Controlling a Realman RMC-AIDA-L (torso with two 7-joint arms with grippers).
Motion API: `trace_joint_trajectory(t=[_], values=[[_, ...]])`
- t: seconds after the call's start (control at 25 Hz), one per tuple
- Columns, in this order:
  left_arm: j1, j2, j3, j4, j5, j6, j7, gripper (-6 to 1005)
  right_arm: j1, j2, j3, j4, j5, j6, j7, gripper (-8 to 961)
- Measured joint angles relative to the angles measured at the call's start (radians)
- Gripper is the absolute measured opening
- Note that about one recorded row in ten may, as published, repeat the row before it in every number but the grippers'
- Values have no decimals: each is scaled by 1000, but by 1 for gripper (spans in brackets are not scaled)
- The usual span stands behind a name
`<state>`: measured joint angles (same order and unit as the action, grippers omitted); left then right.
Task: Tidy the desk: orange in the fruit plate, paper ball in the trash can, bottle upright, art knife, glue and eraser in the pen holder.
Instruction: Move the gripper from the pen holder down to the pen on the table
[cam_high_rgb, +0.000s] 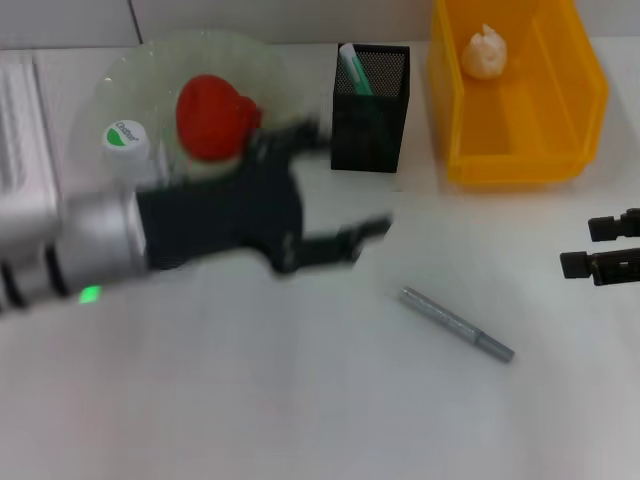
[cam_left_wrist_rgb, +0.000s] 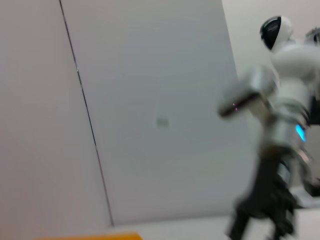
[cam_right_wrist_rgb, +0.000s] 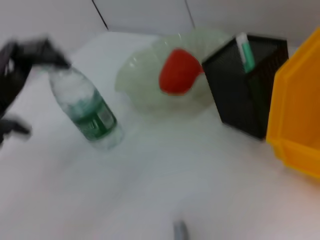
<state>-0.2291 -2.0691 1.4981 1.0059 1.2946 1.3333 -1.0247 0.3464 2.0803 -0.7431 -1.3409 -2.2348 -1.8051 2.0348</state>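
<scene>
Open desk (cam_high_rgb: 300, 400) around the art knife (cam_high_rgb: 457, 324) — pen holder (cam_high_rgb: 370, 95) well behind.

Head camera looks down at the desk; right wrist shares its pen holder (cam_high_rgb: 370, 95); left wrist faces the wall.

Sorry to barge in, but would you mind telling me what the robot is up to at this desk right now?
It is tidying the desk. The left gripper, open and empty, is in motion beside the upright bottle. The orange sits in the fruit plate, the paper ball in the yellow bin, and a green item in the pen holder. The art knife lies on the table. The right gripper waits at the side.
</scene>
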Motion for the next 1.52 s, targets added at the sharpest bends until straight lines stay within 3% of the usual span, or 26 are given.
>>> trace_joint_trajectory(t=[0.04, 0.08, 0.12, 0.28, 0.4, 0.48, 0.68, 1.08, 1.52], values=[[6, 1, -1, -41, -1, 19, 23, 792, 12, 0, -32, -36, -37, -6, 45, 834], [12, 1, -4, -106, -3, 50, 59, 792, 50, 1, -134, -103, -127, -16, 160, 834], [14, 2, -13, -160, -6, 77, 90, 792, 50, 1, -134, -103, -127, -16, 160, 834], [10, 2, -56, -379, -4, 135, 205, 791, 171, -1, -357, -144, -264, -19, 376, 834], [7, 2, -80, -440, -2, 137, 242, 791, 211, 0, -444, -149, -293, -5, 422, 834], [13, 4, -109, -486, -1, 141, 277, 791, 262, 1, -579, -146, -336, 42, 476, 833], [21, 10, -145, -525, -1, 139, 285, 790, 309, 5, -709, -95, -338, 91, 500, 833], [28, 15, -159, -529, 0, 138, 287, 789, 379, 6, -884, 14, -365, 143, 601, 834], [21, 14, -151, -530, 1, 137, 288, 787, 429, 9, -917, 159, -362, 216, 682, 833]])
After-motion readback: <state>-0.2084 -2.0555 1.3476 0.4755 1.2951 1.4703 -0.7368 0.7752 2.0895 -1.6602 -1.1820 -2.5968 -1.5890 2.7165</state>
